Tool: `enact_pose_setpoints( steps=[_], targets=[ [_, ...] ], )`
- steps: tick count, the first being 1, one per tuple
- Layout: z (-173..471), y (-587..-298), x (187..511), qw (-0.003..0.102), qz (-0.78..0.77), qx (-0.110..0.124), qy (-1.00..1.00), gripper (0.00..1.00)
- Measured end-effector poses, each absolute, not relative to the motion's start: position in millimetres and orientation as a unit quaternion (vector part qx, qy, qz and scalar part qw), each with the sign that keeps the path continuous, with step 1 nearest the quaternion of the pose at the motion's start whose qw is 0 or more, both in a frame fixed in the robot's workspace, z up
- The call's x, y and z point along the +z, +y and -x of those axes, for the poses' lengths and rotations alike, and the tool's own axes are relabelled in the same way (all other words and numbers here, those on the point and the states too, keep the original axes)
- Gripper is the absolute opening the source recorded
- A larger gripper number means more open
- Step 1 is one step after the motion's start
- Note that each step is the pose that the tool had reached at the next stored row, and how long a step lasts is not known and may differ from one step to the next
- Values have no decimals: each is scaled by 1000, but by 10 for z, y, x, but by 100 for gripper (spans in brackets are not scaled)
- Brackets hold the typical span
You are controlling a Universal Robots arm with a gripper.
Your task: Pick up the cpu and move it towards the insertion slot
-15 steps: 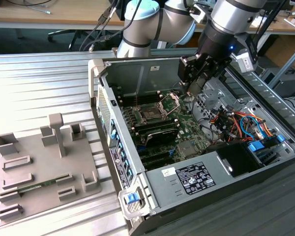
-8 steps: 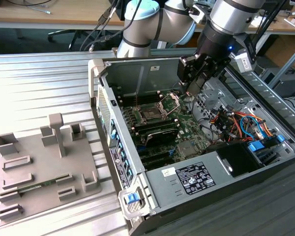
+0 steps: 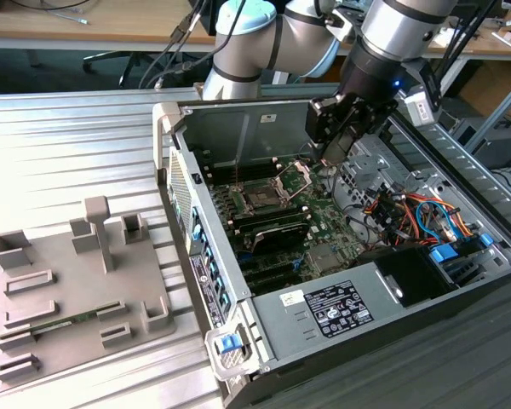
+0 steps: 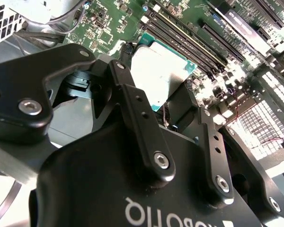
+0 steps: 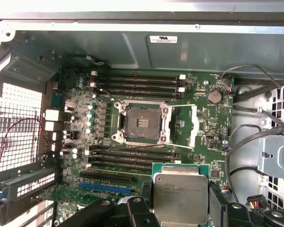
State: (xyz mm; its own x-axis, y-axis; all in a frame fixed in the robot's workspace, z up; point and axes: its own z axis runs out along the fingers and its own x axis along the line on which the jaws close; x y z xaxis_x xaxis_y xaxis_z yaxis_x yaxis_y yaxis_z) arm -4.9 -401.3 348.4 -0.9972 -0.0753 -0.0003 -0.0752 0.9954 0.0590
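Observation:
The cpu [image 5: 181,196], a flat square chip with a pale silver top and a green rim, is held edge-on between my black fingers in both wrist views [image 4: 158,71]. My gripper [image 5: 181,204] [image 4: 154,82] is shut on it. In the exterior view the gripper [image 3: 335,149] hangs inside the open computer case, above the motherboard and toward the exterior view's right of the insertion slot [image 3: 262,198]. The insertion slot [image 5: 142,124] is a dark square socket in a silver frame, with its metal plate [image 3: 296,177] hinged up. The cpu is above the board, apart from the slot.
Long black memory slots [image 5: 132,156] flank the socket on both sides. Case walls [image 3: 238,128] ring the board. Cables [image 3: 409,213] and a power supply [image 3: 332,307] sit at the exterior view's right. A grey fixture tray [image 3: 34,341] with a green memory stick [image 3: 68,322] lies outside the case.

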Motion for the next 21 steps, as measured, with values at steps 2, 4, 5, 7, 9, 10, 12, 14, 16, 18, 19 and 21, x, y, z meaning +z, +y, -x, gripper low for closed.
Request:
enact_pose_setpoints(
  steps=[2,4,5,7,9,10,12,14,16,18,19,21],
  targets=[
    [48,-4009,3479,1,-38,-29,-999,55],
    [49,-4005,3474,1,-38,-29,-999,55],
    [49,-4004,3472,1,-38,-29,-999,55],
    [49,-4000,3467,1,-38,-29,-999,55],
    [49,-3995,3459,1,-38,-29,-999,55],
    [49,-3993,3457,1,-38,-29,-999,55],
    [49,-3989,3451,1,-38,-29,-999,55],
    [49,-3987,3446,1,-38,-29,-999,55],
    [49,-3984,3441,1,-38,-29,-999,55],
    [49,-3980,3434,1,-38,-29,-999,55],
    [49,-3979,3432,1,-38,-29,-999,55],
    [49,-3977,3426,1,-38,-29,-999,55]
  ],
)
